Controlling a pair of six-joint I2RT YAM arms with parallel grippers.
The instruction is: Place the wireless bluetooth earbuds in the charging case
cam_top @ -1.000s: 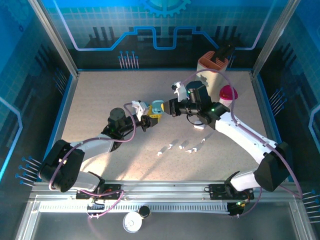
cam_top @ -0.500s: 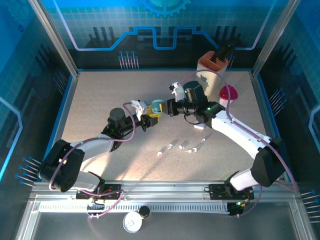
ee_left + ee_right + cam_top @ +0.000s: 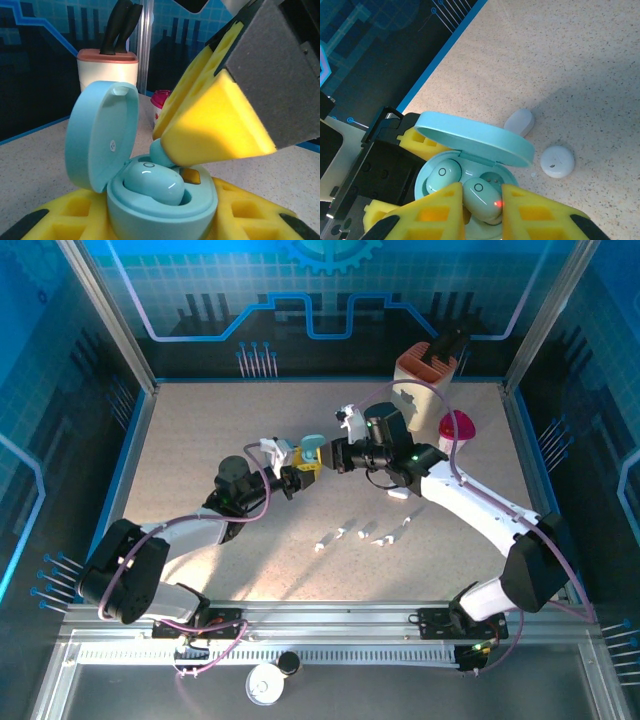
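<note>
- The right gripper [image 3: 481,200] has its 2 yellow pads [image 3: 434,212] drawn narrow on a pale blue earbud [image 3: 481,196]; the earbud touches both pads, and its lower end is in the right-hand well of the charging case [image 3: 470,137]
- The left gripper [image 3: 160,225] clamps the case body between its own yellow pads, and the lid stands open and tilted back
- A second earbud [image 3: 441,176] lies seated in the other well, just beside the held one and clear of the pads
- In the left wrist view the right gripper's pad covers most of the held earbud, so its depth is hard to judge; it seems only partly in
- The lid stands behind the far rim of the case in the right wrist view
- From above, both grippers meet over the middle of the table [image 3: 200,430], well apart from every wall, with bare surface to the left and beyond
- Loose white earbuds [image 3: 365,531] lie scattered nearer the arm bases, apart from the case
- 2 white pebble cases [image 3: 558,161] rest on the table near the held case
- A knife block [image 3: 425,365] stands at the far right corner, and a pink-lidded cup [image 3: 455,428] sits close beside the right arm
</note>
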